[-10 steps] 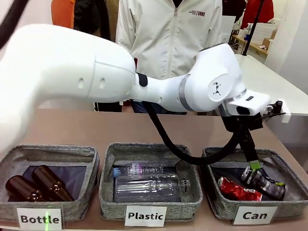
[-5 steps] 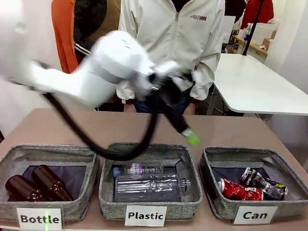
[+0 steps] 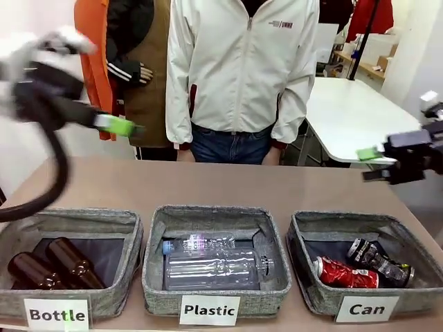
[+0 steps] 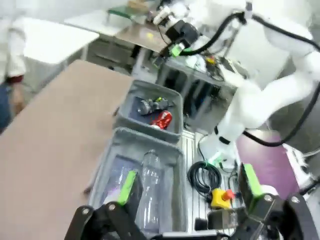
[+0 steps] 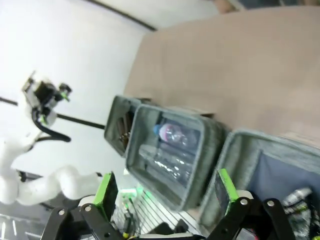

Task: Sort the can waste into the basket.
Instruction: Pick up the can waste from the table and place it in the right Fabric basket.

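The red dented can (image 3: pixel 344 275) and the black can (image 3: pixel 378 262) lie side by side inside the grey basket (image 3: pixel 302 275) labelled "Can" at the front right. My left gripper (image 3: pixel 122 126) hangs open and empty, high over the table's far left corner. My right gripper (image 3: pixel 371 164) is open and empty above the table's right edge, behind the basket. In the left wrist view my gripper (image 4: pixel 189 186) has its fingers spread, with both cans (image 4: pixel 156 113) far off in the basket (image 4: pixel 129 107). The right wrist view looks past my open gripper (image 5: pixel 165 189) at the basket's corner (image 5: pixel 260 152).
A basket (image 3: pixel 154 257) labelled "Plastic" holds clear bottles (image 3: pixel 214 266) in the front middle. A basket (image 3: pixel 131 242) labelled "Bottle" holds brown glass bottles (image 3: pixel 52 266) at the front left. A person in a white jacket (image 3: pixel 239 69) stands at the far side. The brown tabletop (image 3: pixel 221 183) behind the baskets is bare.
My left arm has pulled away from the Can basket and swung across the table to the far left. The right gripper has come into view at the right. The cans stay in the basket.
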You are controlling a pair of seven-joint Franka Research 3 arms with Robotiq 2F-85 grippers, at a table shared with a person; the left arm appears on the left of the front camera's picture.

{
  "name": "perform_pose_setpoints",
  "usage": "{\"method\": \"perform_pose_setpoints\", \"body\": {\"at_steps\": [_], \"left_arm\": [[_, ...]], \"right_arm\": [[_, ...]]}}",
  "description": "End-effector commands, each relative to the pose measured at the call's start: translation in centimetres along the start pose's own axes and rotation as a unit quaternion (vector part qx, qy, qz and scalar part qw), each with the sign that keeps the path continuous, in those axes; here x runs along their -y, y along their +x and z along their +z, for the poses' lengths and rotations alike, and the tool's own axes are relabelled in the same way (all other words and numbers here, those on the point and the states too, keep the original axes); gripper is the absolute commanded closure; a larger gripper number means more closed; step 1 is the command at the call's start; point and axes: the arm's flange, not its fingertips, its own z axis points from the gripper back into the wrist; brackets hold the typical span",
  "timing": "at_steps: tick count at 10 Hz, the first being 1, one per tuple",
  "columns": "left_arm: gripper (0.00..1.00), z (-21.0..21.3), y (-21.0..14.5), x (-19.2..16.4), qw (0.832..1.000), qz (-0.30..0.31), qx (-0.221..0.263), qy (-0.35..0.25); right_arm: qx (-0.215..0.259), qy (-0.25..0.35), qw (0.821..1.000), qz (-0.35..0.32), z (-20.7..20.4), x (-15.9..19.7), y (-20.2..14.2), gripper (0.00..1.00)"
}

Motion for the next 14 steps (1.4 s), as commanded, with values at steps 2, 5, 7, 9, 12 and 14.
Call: {"method": "perform_pose_setpoints", "body": {"at_steps": [2, 5, 7, 9, 12, 14], "left_arm": [[0.0, 9.4, -6.8, -0.7, 0.996, 0.062, 0.044, 0.037], [0.0, 13.6, -12.4, -4.5, 0.986, 0.152, 0.068, 0.032], [0.0, 13.5, -12.9, -3.2, 0.987, 0.139, 0.071, 0.041], [0.0, 13.5, -12.9, -3.2, 0.987, 0.139, 0.071, 0.041], [0.0, 13.5, -12.9, -3.2, 0.987, 0.139, 0.071, 0.041], [0.0, 13.5, -12.9, -3.2, 0.987, 0.139, 0.071, 0.041]], "right_arm": [[0.059, 0.042, 0.993, -0.091, -5.9, -0.9, -2.3, 0.0], [0.06, 0.112, 0.984, -0.121, -6.6, -0.6, -2.3, 0.0], [0.053, 0.078, 0.99, -0.109, -6.8, -0.1, 1.1, 0.0], [0.053, 0.078, 0.99, -0.109, -6.8, -0.1, 1.1, 0.0], [0.053, 0.078, 0.99, -0.109, -6.8, -0.1, 1.1, 0.0], [0.053, 0.078, 0.99, -0.109, -6.8, -0.1, 1.1, 0.0]]}}
